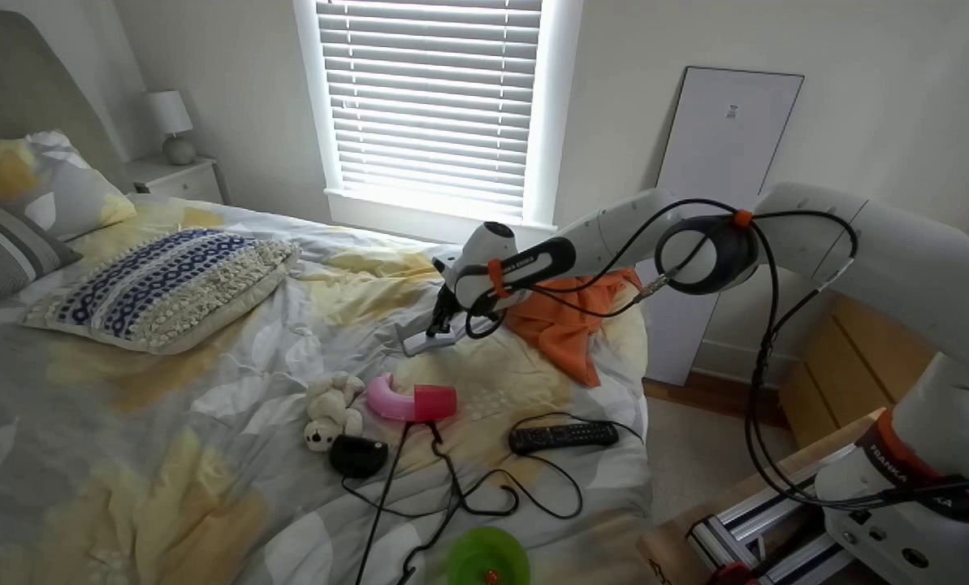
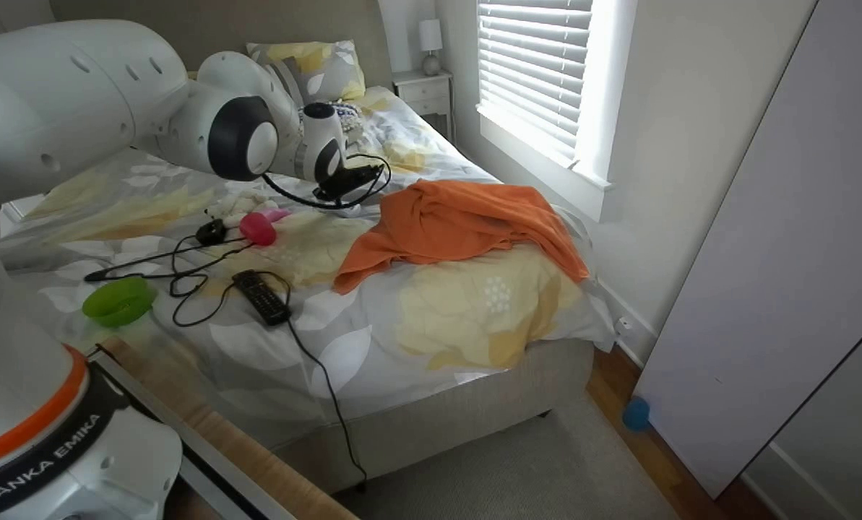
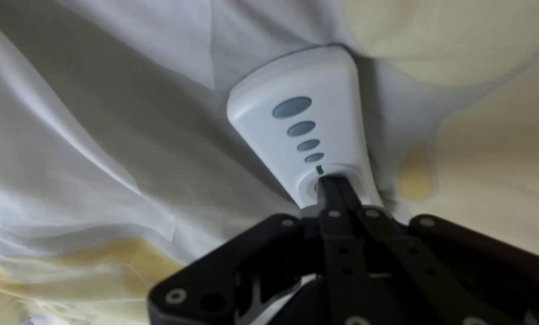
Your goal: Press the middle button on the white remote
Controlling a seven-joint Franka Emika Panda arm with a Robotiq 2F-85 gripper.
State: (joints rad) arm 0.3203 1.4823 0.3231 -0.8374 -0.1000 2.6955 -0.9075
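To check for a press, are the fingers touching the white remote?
Cannot tell: in the wrist view, the fingers hide any contact with the white remote.

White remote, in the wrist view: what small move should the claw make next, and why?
Probably a gentle press straight down: the claw is shut, its tips over the round pad of the white remote. I can't tell whether they touch it, so a light push seems safest.

White remote (image 3: 337, 122) — blue-grey buttons (image 3: 292, 107), orange cloth (image 2: 459, 224), floral bedding (image 2: 467, 310)
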